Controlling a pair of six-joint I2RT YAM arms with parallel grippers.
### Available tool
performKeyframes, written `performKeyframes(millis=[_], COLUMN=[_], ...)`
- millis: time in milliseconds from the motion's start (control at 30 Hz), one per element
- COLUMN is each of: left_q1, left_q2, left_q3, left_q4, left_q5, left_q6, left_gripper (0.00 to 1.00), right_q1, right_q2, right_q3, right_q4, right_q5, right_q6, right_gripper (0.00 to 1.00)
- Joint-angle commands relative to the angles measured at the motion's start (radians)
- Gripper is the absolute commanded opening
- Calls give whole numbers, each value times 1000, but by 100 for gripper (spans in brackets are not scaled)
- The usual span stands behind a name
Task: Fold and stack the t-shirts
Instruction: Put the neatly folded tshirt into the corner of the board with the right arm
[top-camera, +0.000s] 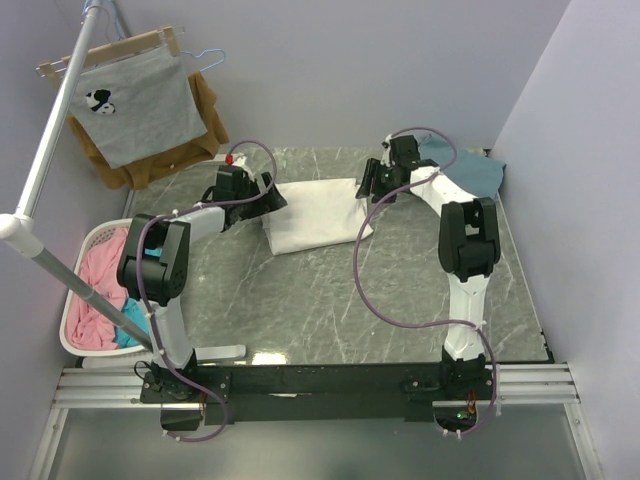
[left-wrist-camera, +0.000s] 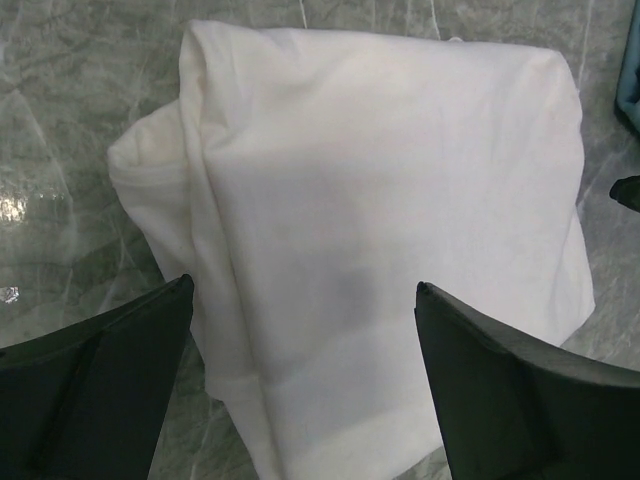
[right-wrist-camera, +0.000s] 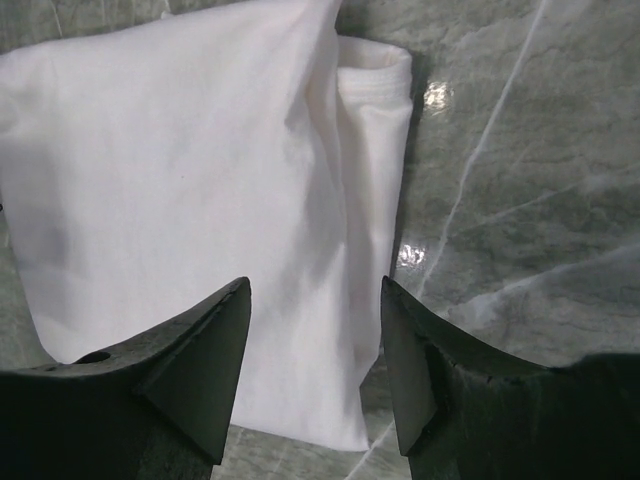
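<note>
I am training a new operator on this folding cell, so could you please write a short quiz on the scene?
1. True or false: the white t-shirt lies folded on the table.
2. Where is the teal-blue t-shirt? A on the white one; B at the table's far right corner; C on a hanger.
3. Fill in: the left gripper and right gripper both have their jaws ____.
Key: 1 true; 2 B; 3 open.

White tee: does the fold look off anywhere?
Yes. The white tee lies slightly skewed on the table, and a bunched under-layer pokes out past one side edge, so the fold isn't square.
</note>
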Motion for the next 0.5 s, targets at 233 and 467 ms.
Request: performKeyframes(millis=[233, 467], left_q1=[-9, -11], left_q2=[69, 104], left_q3=[-31, -20], left_q4=[54, 92], left_q5=[-27, 22], left_q6=[-23, -30], left_gripper=[97, 85], right_q1=[35, 41], right_q2=[75, 53], right_q3=[57, -7], right_q4=[-20, 26], right_q5=[-60, -94], right_q6=[-31, -26], right_gripper=[59, 12])
